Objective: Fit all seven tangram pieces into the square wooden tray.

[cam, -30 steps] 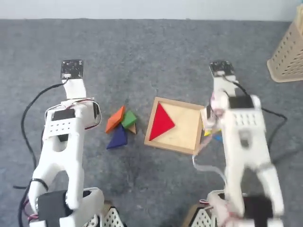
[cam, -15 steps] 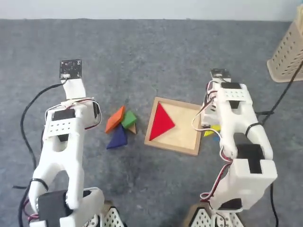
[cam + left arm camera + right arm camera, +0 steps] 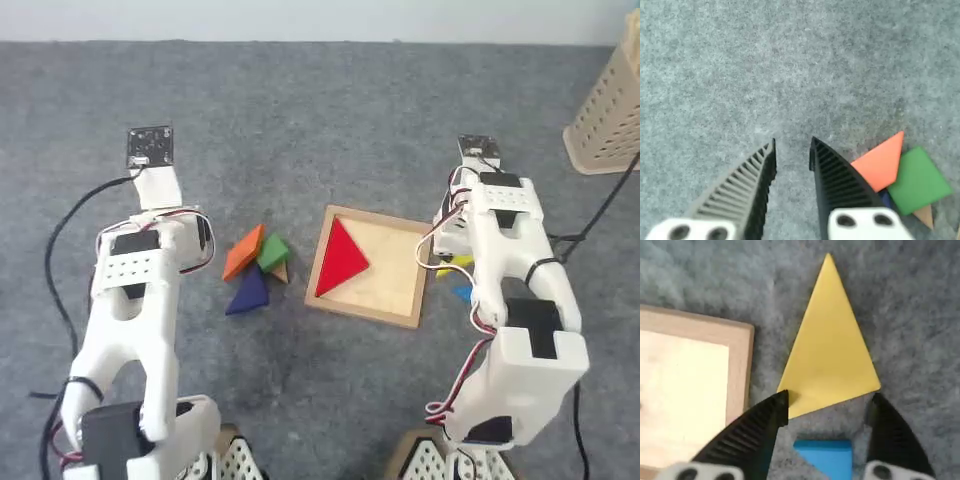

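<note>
The square wooden tray [image 3: 388, 296] lies at the table's middle with a red triangle [image 3: 340, 257] in its left half. Left of it sit an orange piece [image 3: 243, 252], a green square [image 3: 272, 250], a dark blue triangle [image 3: 248, 290] and a small tan piece [image 3: 282, 272]. At the tray's right side lie a yellow triangle [image 3: 832, 345] and a light blue piece [image 3: 827, 457]. My right gripper [image 3: 829, 400] is open, its fingers astride the yellow triangle's wide end. My left gripper [image 3: 792, 147] is open over bare carpet, beside the orange piece [image 3: 880, 162] and green square [image 3: 918, 181].
Grey carpet covers the table. A perforated beige basket [image 3: 610, 110] stands at the far right edge. The tray's corner [image 3: 695, 375] lies close beside the yellow triangle. Cables trail beside both arms.
The right arm has swung down and shifted slightly right, settling over the yellow triangle beside the tray. The left arm and all pieces but the yellow triangle, which has shifted a little, have stayed put.
</note>
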`<action>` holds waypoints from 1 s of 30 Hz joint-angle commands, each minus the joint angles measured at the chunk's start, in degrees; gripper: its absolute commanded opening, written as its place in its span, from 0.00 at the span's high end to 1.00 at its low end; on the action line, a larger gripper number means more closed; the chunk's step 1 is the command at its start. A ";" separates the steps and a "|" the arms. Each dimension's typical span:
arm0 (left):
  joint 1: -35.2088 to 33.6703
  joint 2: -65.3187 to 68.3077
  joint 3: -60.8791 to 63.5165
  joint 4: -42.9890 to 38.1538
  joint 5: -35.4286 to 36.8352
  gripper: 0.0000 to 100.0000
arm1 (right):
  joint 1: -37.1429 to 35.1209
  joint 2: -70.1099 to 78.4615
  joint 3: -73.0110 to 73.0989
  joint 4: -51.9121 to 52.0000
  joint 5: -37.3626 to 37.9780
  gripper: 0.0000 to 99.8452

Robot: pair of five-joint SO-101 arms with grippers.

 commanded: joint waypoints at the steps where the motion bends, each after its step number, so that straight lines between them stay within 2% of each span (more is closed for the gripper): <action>1: -0.35 -2.81 0.13 -1.14 0.88 0.89 | 1.10 0.84 -1.67 -1.45 0.97 0.82; 4: -0.35 -2.90 0.13 -1.14 0.88 0.89 | 1.10 0.22 -1.76 -0.84 2.29 0.79; 7: -0.35 -2.90 0.13 -1.14 0.79 0.89 | 1.54 -1.89 -6.15 4.26 2.55 0.77; 10: -0.35 -2.81 0.13 -1.14 0.79 0.89 | 0.92 -4.79 -12.31 9.71 2.55 0.76; 13: -0.35 -2.81 0.13 -1.14 0.70 0.89 | -0.22 -4.70 -15.21 10.59 2.64 0.76; 19: -0.26 -2.81 0.13 -1.14 0.70 0.89 | -0.75 3.74 -16.26 6.20 2.90 0.72; 30: -0.26 -2.81 0.13 -1.14 0.70 0.89 | -0.22 17.19 -24.09 9.01 3.43 0.70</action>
